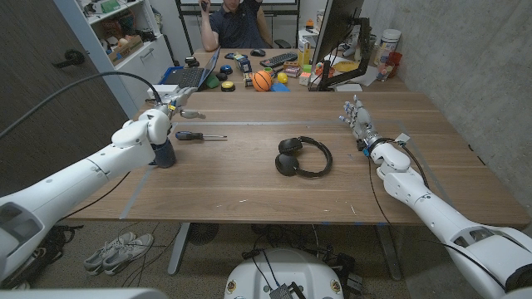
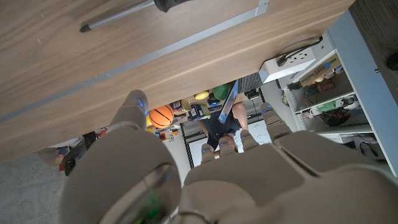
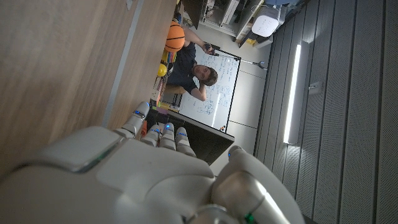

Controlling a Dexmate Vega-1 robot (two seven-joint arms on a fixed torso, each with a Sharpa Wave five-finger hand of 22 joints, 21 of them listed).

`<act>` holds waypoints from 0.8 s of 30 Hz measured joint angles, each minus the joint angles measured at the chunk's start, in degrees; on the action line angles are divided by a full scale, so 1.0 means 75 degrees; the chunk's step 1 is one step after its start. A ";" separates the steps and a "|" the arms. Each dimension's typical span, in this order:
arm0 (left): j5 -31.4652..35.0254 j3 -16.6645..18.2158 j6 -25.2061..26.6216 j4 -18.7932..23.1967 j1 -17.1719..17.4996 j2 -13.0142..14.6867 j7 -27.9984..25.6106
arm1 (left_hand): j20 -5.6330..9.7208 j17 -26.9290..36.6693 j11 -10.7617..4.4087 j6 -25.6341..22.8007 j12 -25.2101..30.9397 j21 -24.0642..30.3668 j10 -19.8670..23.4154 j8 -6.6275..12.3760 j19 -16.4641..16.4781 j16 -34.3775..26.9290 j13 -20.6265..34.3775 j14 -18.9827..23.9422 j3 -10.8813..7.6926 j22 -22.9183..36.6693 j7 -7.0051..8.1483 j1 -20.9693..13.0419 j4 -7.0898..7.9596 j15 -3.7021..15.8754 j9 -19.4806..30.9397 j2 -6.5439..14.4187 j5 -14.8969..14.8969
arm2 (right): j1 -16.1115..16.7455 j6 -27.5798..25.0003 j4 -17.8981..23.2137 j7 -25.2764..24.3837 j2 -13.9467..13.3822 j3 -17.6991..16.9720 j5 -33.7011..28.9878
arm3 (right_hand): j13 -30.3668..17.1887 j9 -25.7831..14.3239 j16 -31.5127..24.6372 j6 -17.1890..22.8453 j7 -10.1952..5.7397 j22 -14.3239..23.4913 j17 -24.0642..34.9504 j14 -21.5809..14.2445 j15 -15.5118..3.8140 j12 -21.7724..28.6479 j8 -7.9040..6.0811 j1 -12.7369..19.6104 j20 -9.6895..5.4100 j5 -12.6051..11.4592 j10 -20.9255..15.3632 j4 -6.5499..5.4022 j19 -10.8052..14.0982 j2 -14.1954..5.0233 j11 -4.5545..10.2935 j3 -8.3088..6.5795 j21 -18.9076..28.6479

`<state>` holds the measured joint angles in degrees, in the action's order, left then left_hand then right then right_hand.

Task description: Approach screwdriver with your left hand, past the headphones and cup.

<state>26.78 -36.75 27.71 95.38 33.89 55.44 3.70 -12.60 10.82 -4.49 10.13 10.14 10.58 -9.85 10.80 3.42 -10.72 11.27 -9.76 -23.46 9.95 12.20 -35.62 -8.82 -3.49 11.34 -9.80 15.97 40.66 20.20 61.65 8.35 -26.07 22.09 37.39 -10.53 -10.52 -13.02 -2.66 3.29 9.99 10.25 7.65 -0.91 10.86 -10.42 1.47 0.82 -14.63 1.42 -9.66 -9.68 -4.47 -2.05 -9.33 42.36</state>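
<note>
The screwdriver (image 1: 199, 135), black-handled with a thin metal shaft, lies on the wooden table (image 1: 266, 191) at the left, handle pointing left. My left hand (image 1: 172, 102) hovers just beyond and left of it, fingers apart, holding nothing. In the left wrist view the screwdriver (image 2: 124, 14) lies on the wood ahead of my left hand (image 2: 205, 180). A dark cup (image 1: 164, 154) stands under my left forearm. Black headphones (image 1: 303, 156) lie mid-table. My right hand (image 1: 357, 121) stands at the right of the table with fingers extended, empty; the right wrist view shows this hand (image 3: 155, 180) beside bare wood.
Along the far edge sit a laptop (image 1: 187, 77), a basketball (image 1: 263, 80), small toys and a monitor (image 1: 337, 33). A person (image 1: 237, 25) sits behind. A cabinet (image 1: 125, 41) stands at the left. A pale tape strip (image 1: 137, 193) runs across the table's left part.
</note>
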 measured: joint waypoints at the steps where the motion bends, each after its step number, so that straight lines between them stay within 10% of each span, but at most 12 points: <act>1: -0.0021 -0.0029 -0.0044 -0.0028 -0.0043 0.0008 0.0194 | 0.0000 0.0000 0.0001 0.0000 0.0000 0.0000 -0.0001 -0.0001 0.0000 0.0000 0.0009 0.0000 0.0059 0.0006 0.0000 0.0000 -0.0011 -0.0031 0.0016 0.0000 0.0034 | 0.0003 0.0000 0.0012 -0.0007 -0.0006 -0.0001 -0.0003 | 0.0000 0.0000 0.0000 0.0000 0.0000 0.0000 0.0000 -0.0013 0.0013 0.0000 0.0000 0.0000 0.0000 0.0000 0.0000 0.0000 0.0000 0.0000 0.0000 0.0000 0.0000; 12: -0.0056 -0.0318 -0.0192 -0.0279 -0.0476 0.0055 0.1242 | 0.0018 -0.0002 0.0190 0.0000 0.0113 0.0000 0.0002 0.0010 0.0019 -0.0199 0.0011 -0.0003 0.0468 0.0009 0.0000 -0.0258 -0.0002 -0.0301 0.0036 0.0032 0.0133 | 0.0013 0.0000 0.0055 -0.0045 -0.0016 -0.0001 -0.0036 | 0.0000 0.0000 0.0000 0.0000 0.0000 0.0000 0.0000 -0.0013 0.0013 0.0000 0.0000 -0.0056 0.0028 0.0003 0.0001 0.0010 0.0028 0.0013 0.0000 0.0053 -0.0030; 24: 0.0038 -0.0543 -0.0190 -0.0425 -0.0759 0.0056 0.1904 | 0.0060 -0.0066 0.0101 -0.0001 0.0350 0.0150 0.0002 0.0437 0.0999 -0.0466 -0.0079 0.0624 0.0820 -0.0013 -0.0001 -0.0821 -0.0012 -0.0037 0.0071 0.0130 0.0247 | 0.0010 0.0011 0.0055 -0.0087 -0.0008 0.0011 -0.0072 | 0.0000 0.0001 0.0000 0.0000 0.0000 0.0000 0.0000 -0.0026 0.0026 0.0000 0.0000 -0.0063 0.0028 0.0003 0.0001 -0.0019 0.0028 0.0021 0.0000 0.0083 -0.0030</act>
<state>27.06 -40.83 26.28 92.19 28.19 55.86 17.98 -12.15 10.32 -3.73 10.13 12.77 11.70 -9.84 14.07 10.91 -14.21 10.67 -5.08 -17.31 9.86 12.20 -41.77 -8.91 -3.77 11.87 -8.82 17.82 40.74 20.28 62.06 7.70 -26.13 22.17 36.85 -10.53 -10.52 -13.02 -2.66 3.29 9.99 10.25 7.46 -0.72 10.86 -10.42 1.00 1.03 -14.61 1.43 -9.81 -9.47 -4.31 -2.05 -8.70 42.14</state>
